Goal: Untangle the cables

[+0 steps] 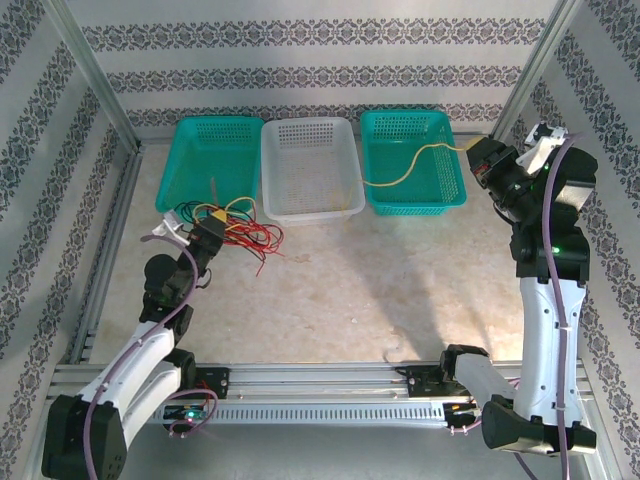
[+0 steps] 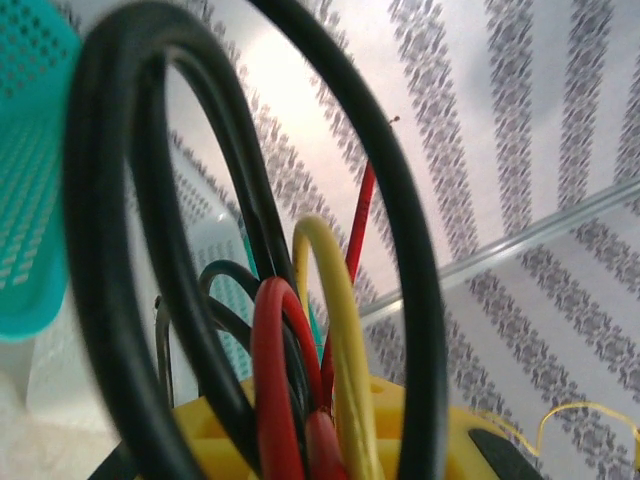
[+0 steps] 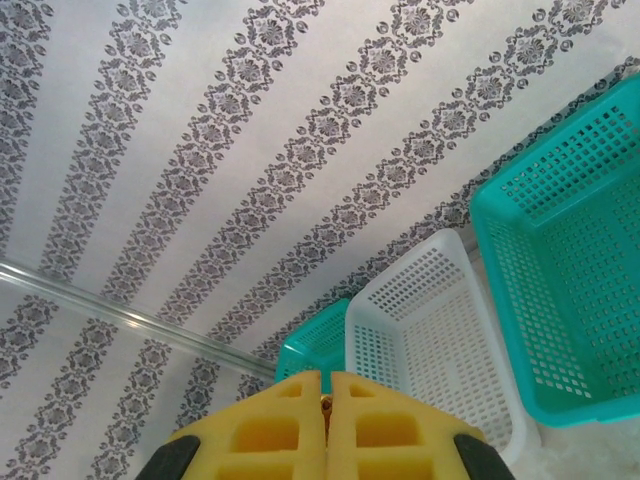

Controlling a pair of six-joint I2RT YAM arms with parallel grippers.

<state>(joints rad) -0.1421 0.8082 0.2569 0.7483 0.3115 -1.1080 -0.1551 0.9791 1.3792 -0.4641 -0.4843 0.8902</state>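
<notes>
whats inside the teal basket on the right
A yellow cable drapes across the right teal basket, running from the right hand towards the white basket. The hand is just past its right edge, so that edge is in view.

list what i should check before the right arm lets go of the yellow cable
1. right jaws shut on the yellow cable: ok.
2. cable draped over the right teal basket: ok.
3. its far end free of the bundle: cannot tell; it ends at the white basket rim.
4. left jaws clamped on the bundle: ok.
5. bundle untangled: not ok; red, black and yellow strands loop together.
</notes>
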